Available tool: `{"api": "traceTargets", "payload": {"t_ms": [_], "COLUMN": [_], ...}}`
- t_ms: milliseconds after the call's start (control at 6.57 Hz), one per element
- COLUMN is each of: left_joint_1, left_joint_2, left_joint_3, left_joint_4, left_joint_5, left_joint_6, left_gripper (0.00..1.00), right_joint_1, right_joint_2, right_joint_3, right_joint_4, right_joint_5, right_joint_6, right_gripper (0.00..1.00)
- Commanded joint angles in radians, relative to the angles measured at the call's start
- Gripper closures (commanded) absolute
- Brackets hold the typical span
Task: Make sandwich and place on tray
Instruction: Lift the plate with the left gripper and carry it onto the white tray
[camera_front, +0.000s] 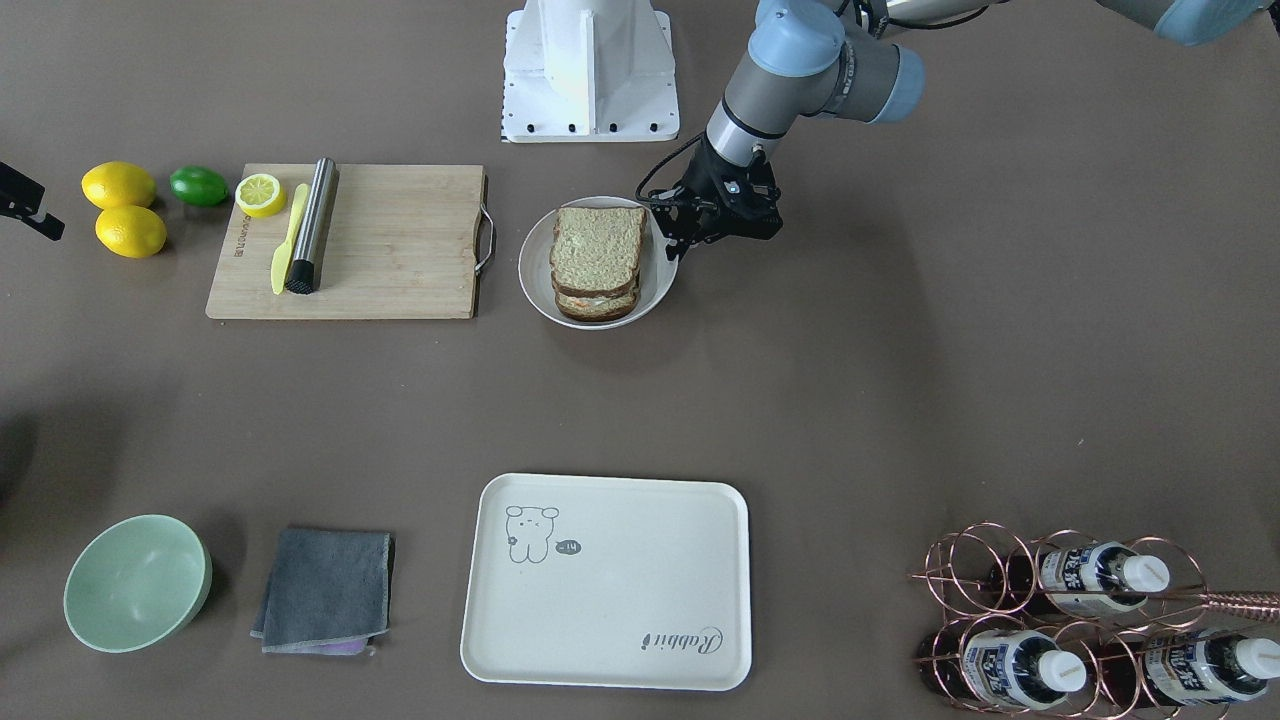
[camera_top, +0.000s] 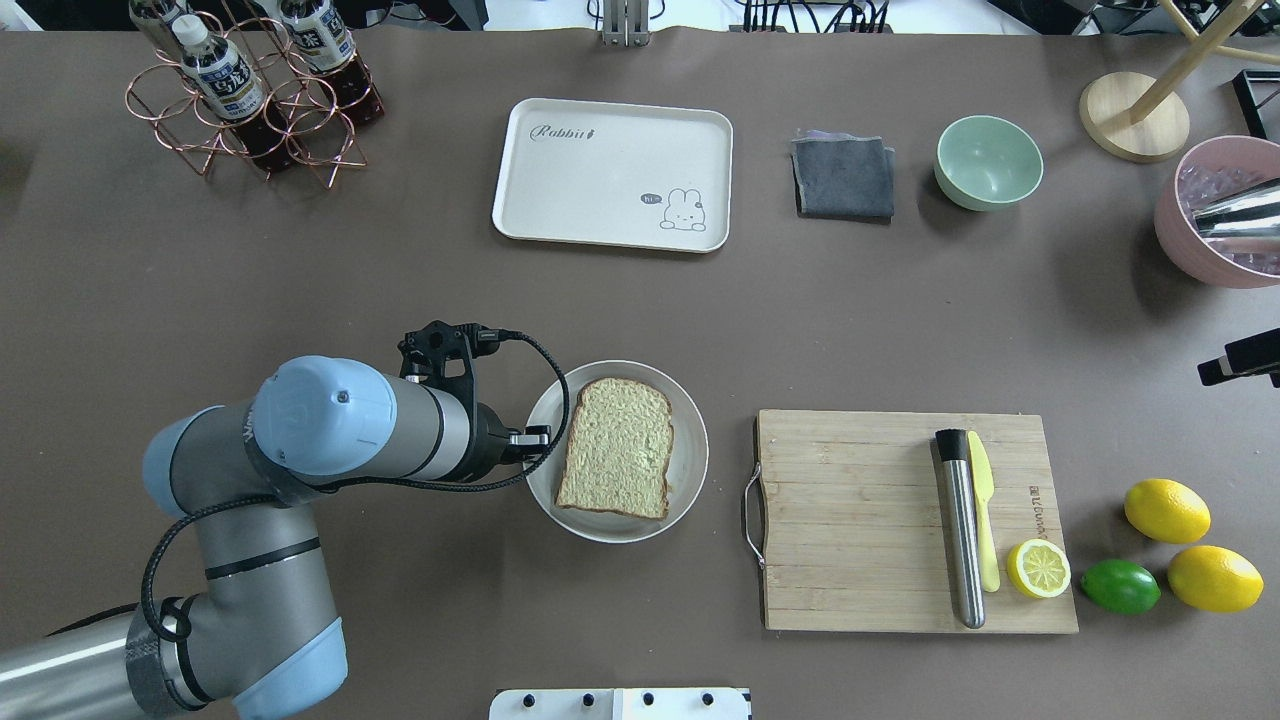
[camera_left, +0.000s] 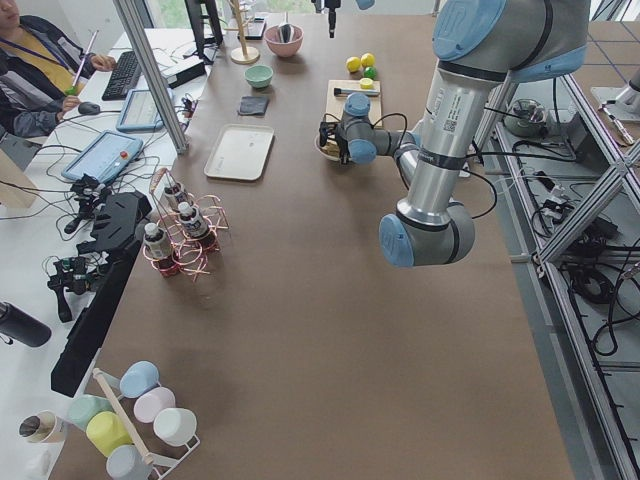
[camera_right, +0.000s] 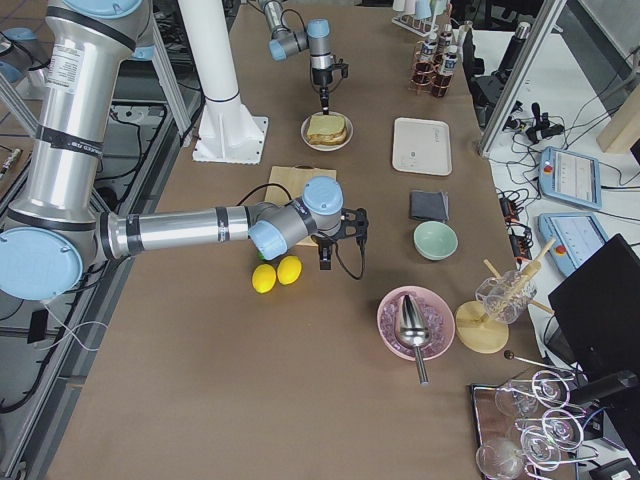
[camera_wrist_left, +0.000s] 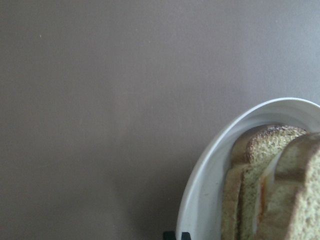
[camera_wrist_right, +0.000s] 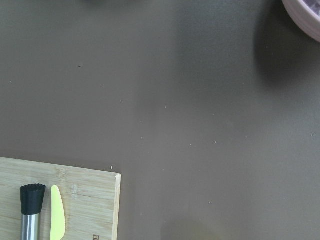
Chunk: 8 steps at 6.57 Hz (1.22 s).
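Left pincer (camera_front: 675, 240), nearly closed, holds the plate's rim beside the sandwich (camera_front: 598, 262).

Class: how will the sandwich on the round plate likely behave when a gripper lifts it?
Likely light and soft: the sandwich is porous bread, so it may squash. Its layers look loosely stacked and offset on the plate, so they could slide apart.

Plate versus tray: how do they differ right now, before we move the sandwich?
The plate is round; the tray is rectangular with rounded corners. The plate holds the sandwich; the tray holds nothing and shows a small drawing and the word Rabbit. The left gripper is at the plate's rim; no arm is near the tray. Both are whitish; only the tray rests on the brown table.
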Motion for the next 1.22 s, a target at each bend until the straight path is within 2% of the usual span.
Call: {"api": "traceTargets", "payload": {"t_ms": [0,304,609,761,913,1065], "left_joint_1": [-0.096,-0.201,-0.32,-0.376,-0.414,-0.424], "left_joint_2": [-0.056,-0.108,-0.238,-0.251,-0.289,-0.355], "left_joint_3": [0.06,0.112,0.321,0.371,0.463,0.602], "left_joint_4": [-0.013,-0.007,-0.015,-0.015,-0.029,-0.091], "left_joint_5": [-0.088,-0.163,-0.257,-0.295,-0.317,-0.321], "left_joint_6": [-0.02,-0.02,0.048,0.131,0.179,0.229], "left_gripper": [1.0,1.0,1.0,1.0,1.0,1.0], "right_joint_1": [0.005,0.02,0.023,0.025,0.029,0.034], "right_joint_2": [0.003,0.006,0.007,0.007,0.007,0.009], "right_joint_3": [-0.002,0.004,0.007,0.015,0.024,0.036], "right_joint_4": [0.0,0.0,0.0,0.003,0.005,0.005], "right_joint_5": [-0.001,0.008,0.011,0.014,0.019,0.019], "right_joint_6": [0.0,-0.001,-0.001,-0.001,-0.007,-0.016], "right_gripper": [0.0,0.0,0.0,0.0,0.0,0.0]}}
